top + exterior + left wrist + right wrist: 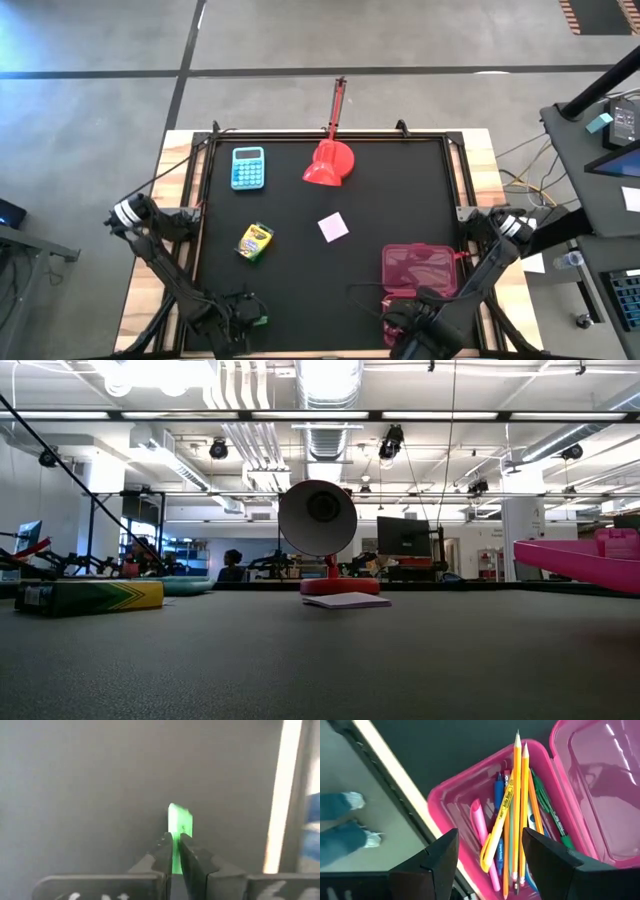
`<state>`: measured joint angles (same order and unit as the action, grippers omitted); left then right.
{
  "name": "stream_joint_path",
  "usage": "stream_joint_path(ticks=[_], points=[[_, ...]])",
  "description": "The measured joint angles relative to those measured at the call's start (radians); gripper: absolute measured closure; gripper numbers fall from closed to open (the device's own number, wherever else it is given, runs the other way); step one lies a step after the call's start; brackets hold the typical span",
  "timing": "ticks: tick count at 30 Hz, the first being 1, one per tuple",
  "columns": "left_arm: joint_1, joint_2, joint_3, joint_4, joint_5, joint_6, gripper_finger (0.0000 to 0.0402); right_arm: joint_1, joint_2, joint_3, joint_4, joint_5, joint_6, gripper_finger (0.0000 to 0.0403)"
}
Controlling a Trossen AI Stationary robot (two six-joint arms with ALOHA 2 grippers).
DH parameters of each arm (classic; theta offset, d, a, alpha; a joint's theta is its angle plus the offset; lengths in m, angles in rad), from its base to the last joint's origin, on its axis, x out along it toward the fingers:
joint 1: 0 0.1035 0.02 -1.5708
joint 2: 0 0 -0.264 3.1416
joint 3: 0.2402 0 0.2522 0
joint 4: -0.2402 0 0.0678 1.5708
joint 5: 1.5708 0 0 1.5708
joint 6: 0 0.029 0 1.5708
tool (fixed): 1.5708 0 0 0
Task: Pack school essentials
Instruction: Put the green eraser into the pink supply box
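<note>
Stationery is mostly lying in the pink case (520, 820) under the right gripper's (490, 865) spread jaws. The left gripper (175, 855) is pinching a small green piece (180, 822) edge-on; that thin hold is risking a twist or drop during carrying.

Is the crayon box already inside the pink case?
No, in the high view the crayon box lies on the black mat, left of the pink case and well apart from it.

Desk (400, 200) seen from overhead and level from its edge; lamp (330, 163) shared; wrist views close.
</note>
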<state>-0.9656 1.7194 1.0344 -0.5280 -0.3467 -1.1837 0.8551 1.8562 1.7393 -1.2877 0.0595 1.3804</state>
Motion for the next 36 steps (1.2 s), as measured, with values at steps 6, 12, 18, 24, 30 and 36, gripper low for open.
stream_joint_path(ticks=[6, 12, 18, 24, 30, 36], points=[[0.003, -0.016, -0.001, 0.023, -0.029, 0.019, 0.0387, 0.000, -0.040, 0.000, 0.118, 0.175, -0.014, 0.0195], [0.009, -0.016, -0.004, 0.020, -0.029, 0.021, 0.0386, -0.001, -0.043, 0.000, 0.323, 0.269, -0.136, 0.0195], [0.009, -0.017, -0.018, 0.020, 0.051, 0.019, 0.0370, 0.000, -0.042, 0.000, 0.415, 0.329, -0.177, 0.0195], [0.008, -0.018, -0.022, 0.023, 0.120, 0.050, 0.0293, 0.000, -0.042, 0.000, 0.415, 0.334, -0.176, 0.0195], [0.009, -0.015, -0.023, 0.036, 0.104, 0.185, 0.0216, 0.000, -0.042, 0.000, 0.415, 0.334, -0.176, 0.0195], [0.001, 0.053, -0.015, 0.051, 0.110, 0.188, 0.0201, 0.000, -0.042, 0.000, 0.415, 0.334, -0.169, 0.0195]])
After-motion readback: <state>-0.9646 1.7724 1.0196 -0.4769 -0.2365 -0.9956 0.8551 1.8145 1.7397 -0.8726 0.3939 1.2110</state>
